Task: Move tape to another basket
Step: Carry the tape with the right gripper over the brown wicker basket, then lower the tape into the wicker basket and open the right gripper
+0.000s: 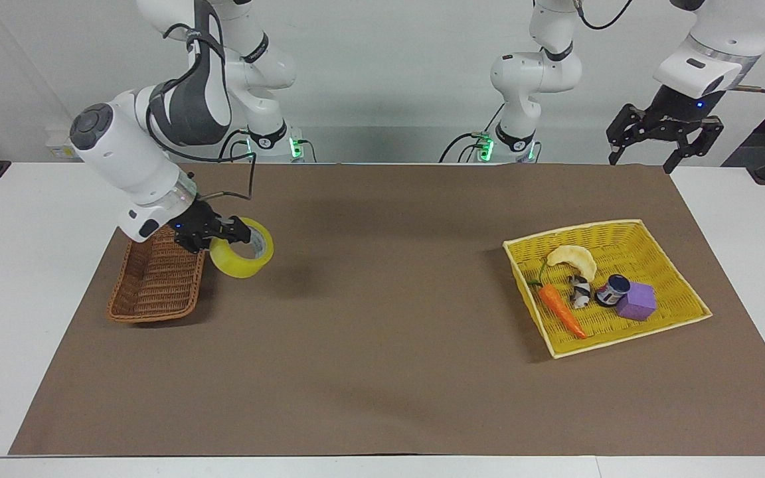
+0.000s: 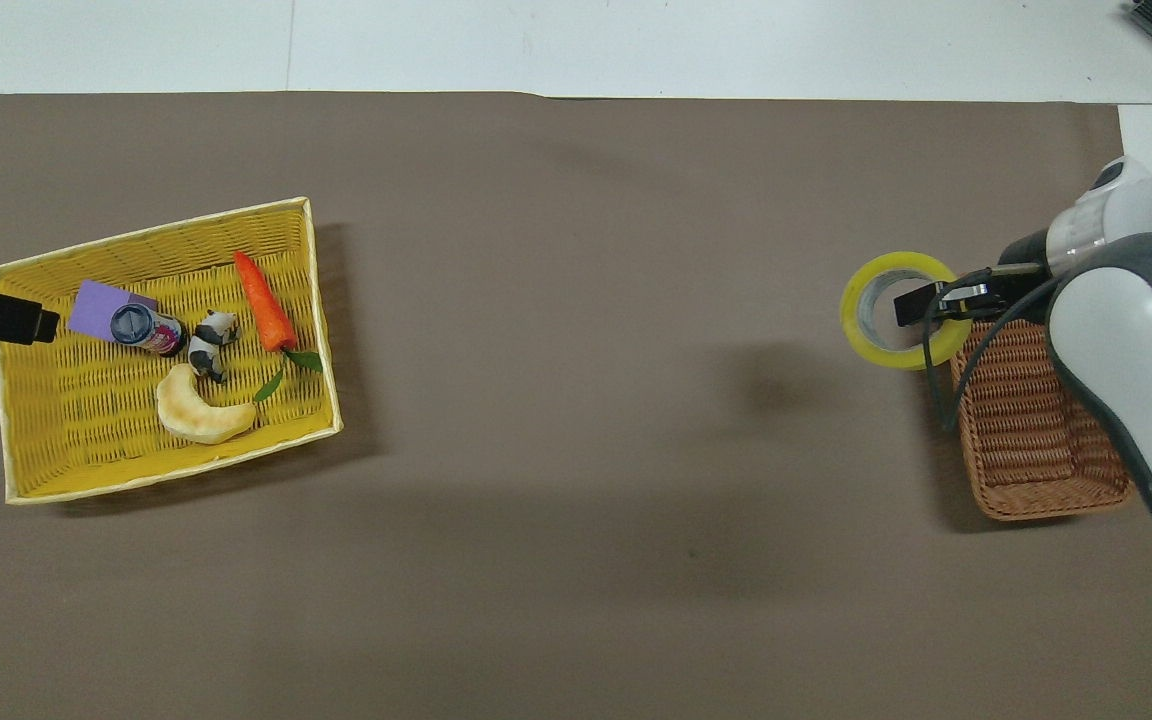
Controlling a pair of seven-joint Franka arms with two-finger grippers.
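The right gripper (image 1: 235, 234) pinches the tape roll's (image 1: 242, 255) wall, aloft beside the wicker basket (image 1: 157, 284) (not yet over it); releasing now risks missing. The left gripper (image 1: 665, 133) waits, fingers spread, empty.

A yellow tray (image 1: 681, 292) holds a carrot (image 1: 560, 310), purple block (image 1: 638, 302) and jar (image 1: 613, 290).

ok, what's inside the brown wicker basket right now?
Nothing visible in the brown wicker basket: the weave that shows is bare. The right gripper and arm cover the end nearer the robots in the facing view, but that part is seen from above. The tape hangs beside the rim, not yet inside.
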